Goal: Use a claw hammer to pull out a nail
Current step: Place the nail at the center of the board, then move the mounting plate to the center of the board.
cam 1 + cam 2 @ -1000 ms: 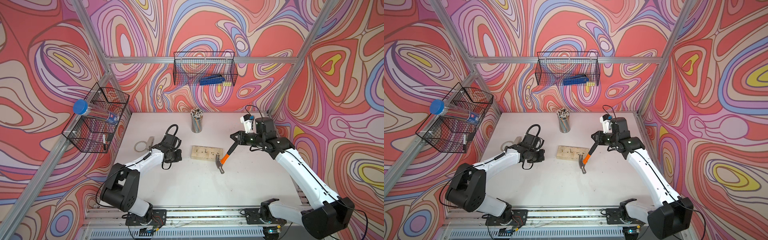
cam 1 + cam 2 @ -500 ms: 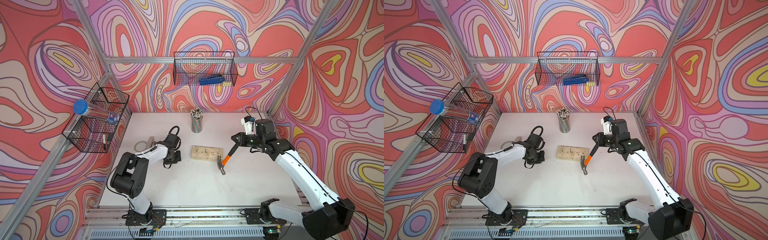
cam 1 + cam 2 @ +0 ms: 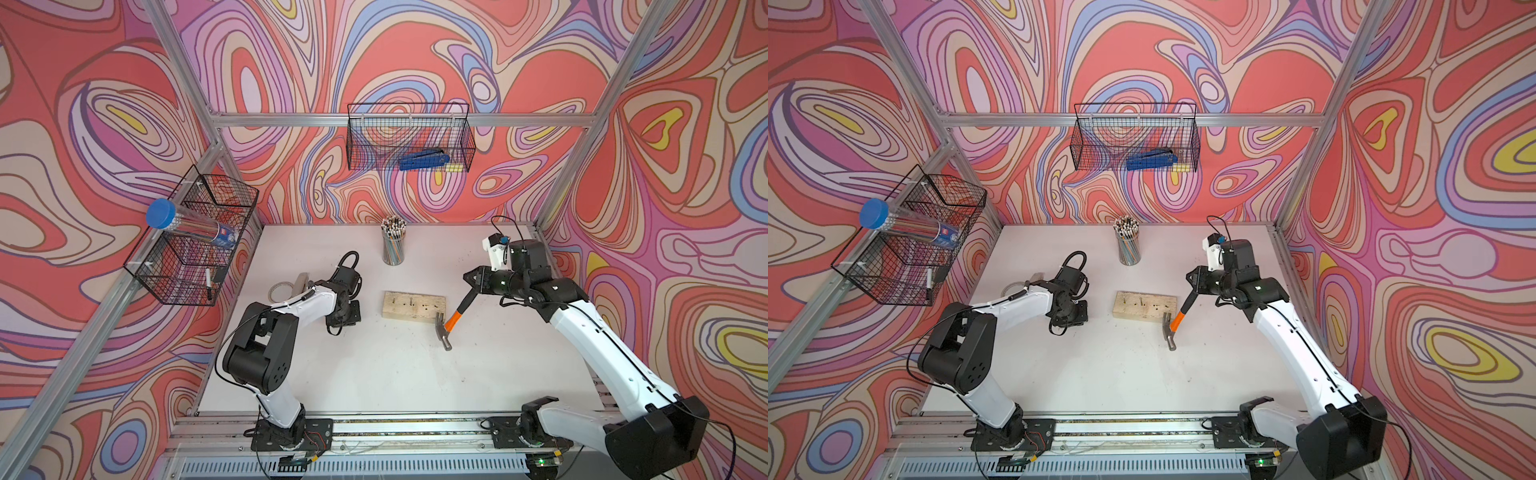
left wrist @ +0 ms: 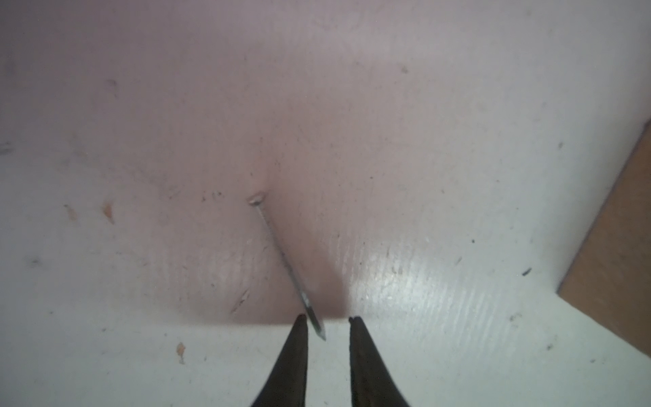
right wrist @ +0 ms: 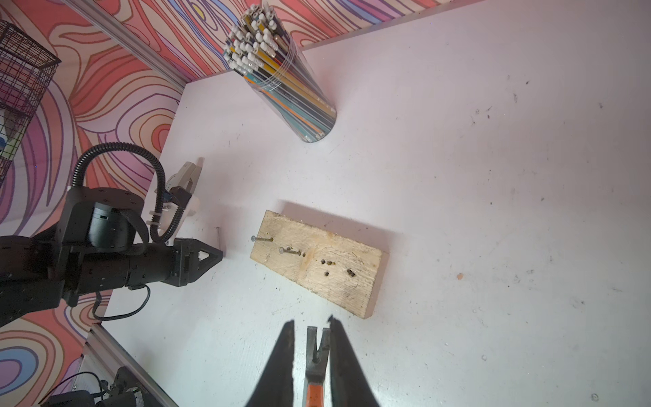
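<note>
On the left wall hangs a wire basket (image 3: 183, 270) holding a clear tube with a blue cap (image 3: 187, 222); below it a tape roll (image 3: 276, 291) lies on the white table (image 3: 374, 382), just beside the left arm; the left gripper (image 4: 326, 319) points down at the table, near the wooden block's left end but apart from it; its jaws stand parted, clamping nothing; a loose nail (image 4: 281, 257) slants between them, its point just beside one finger (image 4: 294, 359), its head farther out over the table. At the middle, a pencil cup (image 3: 392, 249) stands toward the back wall; nearer lies the wooden block (image 3: 413, 305); in the right wrist view two nails (image 5: 262, 239) stick up from it beside several empty holes (image 5: 329, 264). The claw hammer (image 3: 452, 322) is off the block's near right corner; its steel head is down at the table, though whether it touches I cannot tell; its orange and black handle slants up to the right gripper (image 3: 473, 286), which is pinched tight on that handle. On the back wall a second basket (image 3: 467, 137) holds a blue tool (image 3: 422, 158).
</note>
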{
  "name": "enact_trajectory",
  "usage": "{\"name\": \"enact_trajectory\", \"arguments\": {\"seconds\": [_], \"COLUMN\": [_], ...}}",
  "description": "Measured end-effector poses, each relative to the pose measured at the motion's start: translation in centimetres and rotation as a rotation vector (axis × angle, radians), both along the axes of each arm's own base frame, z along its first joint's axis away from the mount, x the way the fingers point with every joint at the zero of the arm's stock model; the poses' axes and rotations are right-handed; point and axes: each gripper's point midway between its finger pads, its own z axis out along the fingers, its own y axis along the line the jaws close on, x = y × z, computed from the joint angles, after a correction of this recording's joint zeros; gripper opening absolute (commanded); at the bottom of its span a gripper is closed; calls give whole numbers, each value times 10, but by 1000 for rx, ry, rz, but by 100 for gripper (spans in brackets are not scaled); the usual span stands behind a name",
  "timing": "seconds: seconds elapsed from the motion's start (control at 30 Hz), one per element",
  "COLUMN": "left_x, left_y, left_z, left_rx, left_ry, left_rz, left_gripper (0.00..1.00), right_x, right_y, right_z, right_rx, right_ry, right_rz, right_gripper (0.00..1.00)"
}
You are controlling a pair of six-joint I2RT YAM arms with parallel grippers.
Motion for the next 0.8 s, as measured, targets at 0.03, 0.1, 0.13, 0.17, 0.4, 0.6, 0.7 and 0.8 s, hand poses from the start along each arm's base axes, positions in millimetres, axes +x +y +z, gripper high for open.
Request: {"name": "enact_trajectory", "arguments": {"seconds": [0.03, 0.1, 0.13, 0.17, 0.4, 0.6, 0.7, 0.8], "left_x": [0, 0, 1, 1, 0, 9, 19, 28], "left_y": [0, -2, -3, -4, -22, -41, -52, -59], "left_z": [1, 5, 8, 12, 31, 27, 20, 13], "left_rx": [-3, -12, -21, -30, -127, -155, -158, -159], "left_ry": [-2, -10, -17, -25, -55, -41, -36, -34], "left_rz": [0, -6, -7, -10, -44, -77, -92, -98], "left_gripper": [25, 26, 26, 26, 27, 27, 27, 27], "right_x": [0, 0, -1, -1, 0, 1, 2, 2], "right_y": [0, 0, -1, -1, -11, -28, -33, -36], "right_z": [0, 1, 1, 2, 1, -7, -10, -11], "right_rx": [0, 1, 0, -1, -41, -112, -136, -146], "right_ry": [-1, -3, -4, -6, -11, 3, 8, 9], "right_rz": [0, -1, -2, -3, -51, -123, -147, -158], "right_gripper": [0, 0, 0, 0, 0, 0, 0, 0]}}
